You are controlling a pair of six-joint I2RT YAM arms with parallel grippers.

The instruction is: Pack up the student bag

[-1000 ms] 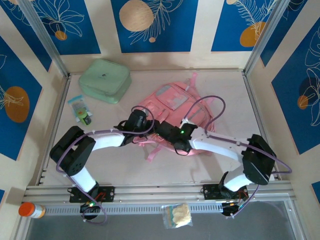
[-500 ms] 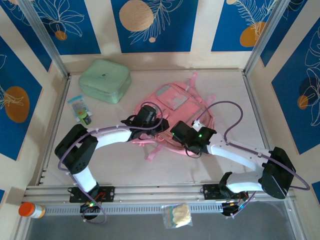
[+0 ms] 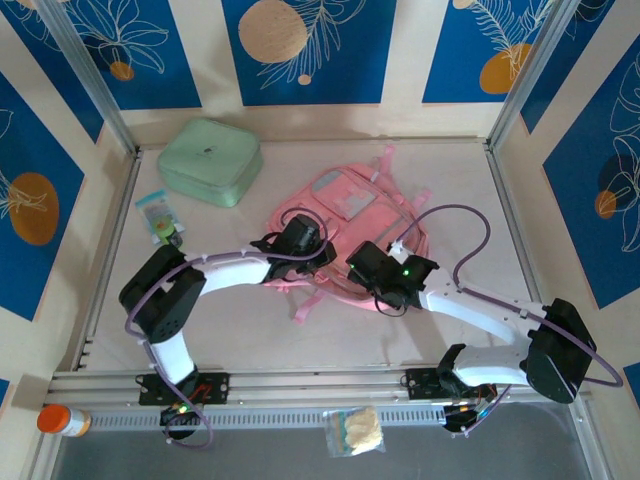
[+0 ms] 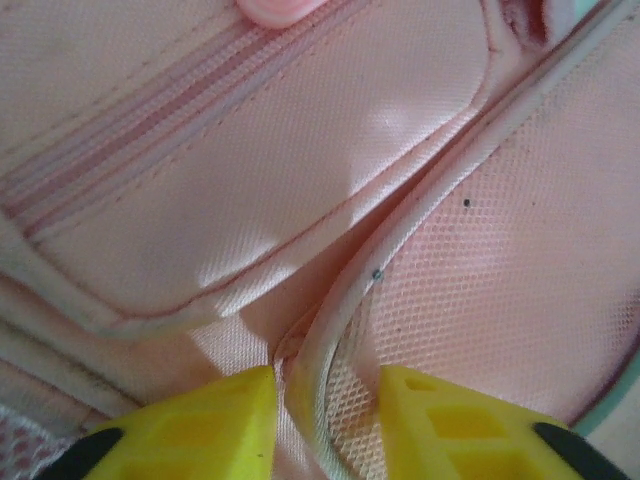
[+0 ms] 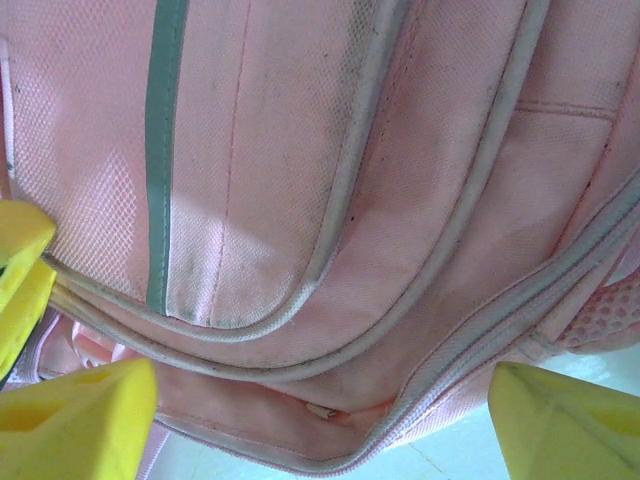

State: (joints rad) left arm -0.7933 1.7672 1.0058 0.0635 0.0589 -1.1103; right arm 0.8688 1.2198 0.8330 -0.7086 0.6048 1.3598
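Table [image 3: 250, 330]: pale top, my 2 arms bolted at its near edge, both reaching in to the middle.

Student bag [image 3: 345, 200]: pink, lying flat mid-table, slightly right of centre, front panels up, straps trailing off its near side and far end. Both my wrists are over its near half.

Mint-green zip case [image 3: 210, 160]: far-left part of the table, well apart from the bag.

Left gripper [image 3: 322, 252]: on the bag's near-left part. Wrist view: my yellow fingers [image 4: 325, 382] are close together with a narrow gap, 1 on each side of a raised piped seam [image 4: 400, 230] where a pocket panel meets mesh fabric. Seam and a fold of pink cloth sit in the gap. Can't tell if I'm actually pinching it or just straddling.

Right gripper [image 3: 358, 262]: just beside the left one, on the bag's near edge. Wrist view: jaws spread wide [image 5: 320, 385], fingers well apart, holding nothing. The bag's curved, piped lower edge [image 5: 300, 150] lies between them, zip line running toward the right finger.

Small stuff: clear packet [image 3: 160, 215] with something green in it, near the left rail. Snack bag [image 3: 355, 430] on the grey front ledge between my bases. Orange-capped bottle [image 3: 62, 418] at the near-left corner.
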